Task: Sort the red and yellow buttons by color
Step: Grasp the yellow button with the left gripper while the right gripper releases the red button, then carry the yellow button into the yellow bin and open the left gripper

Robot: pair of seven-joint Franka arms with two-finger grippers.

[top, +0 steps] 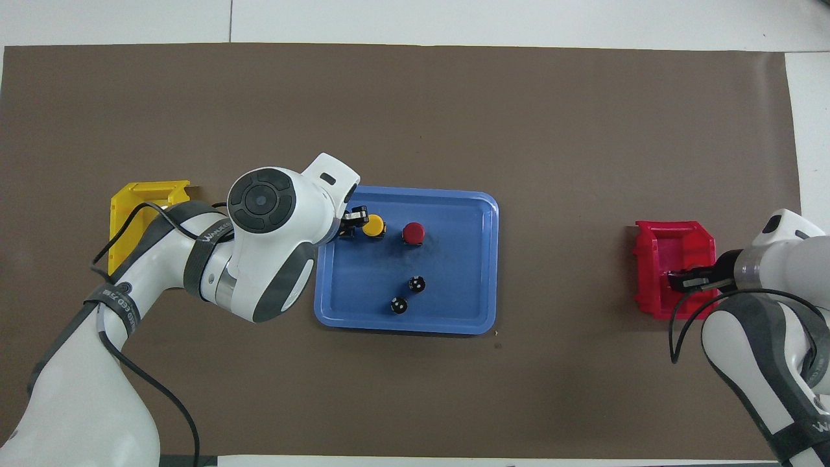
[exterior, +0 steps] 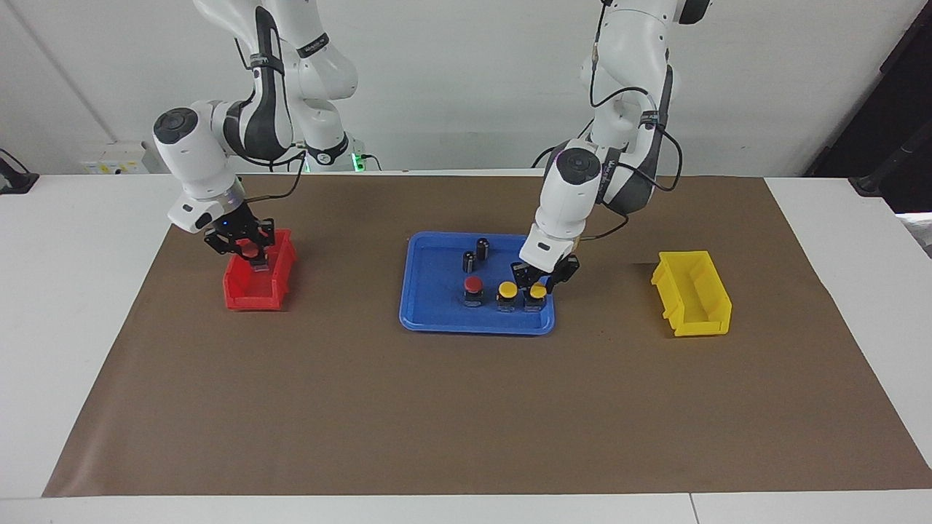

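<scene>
Your left gripper (exterior: 537,283) is closing around the yellow button (exterior: 537,292) at the left arm's end of the blue tray (exterior: 437,324), fingers not yet pressed in on it while it is sitting on the tray floor. The second yellow button (exterior: 507,291) is standing just beside it, and a red button (exterior: 473,284) next along. Your right gripper (exterior: 251,251) is hanging over the red bin (exterior: 247,298), clamping another red button (exterior: 252,248). The yellow bin (exterior: 692,313) is waiting well apart from the tray. These buttons are looking light and rigid, but that domed cap is likely slick, so you're better off gripping the square base under it. Two dark cylinders (exterior: 475,255) are standing nearer the robots; you're leaving those.
</scene>
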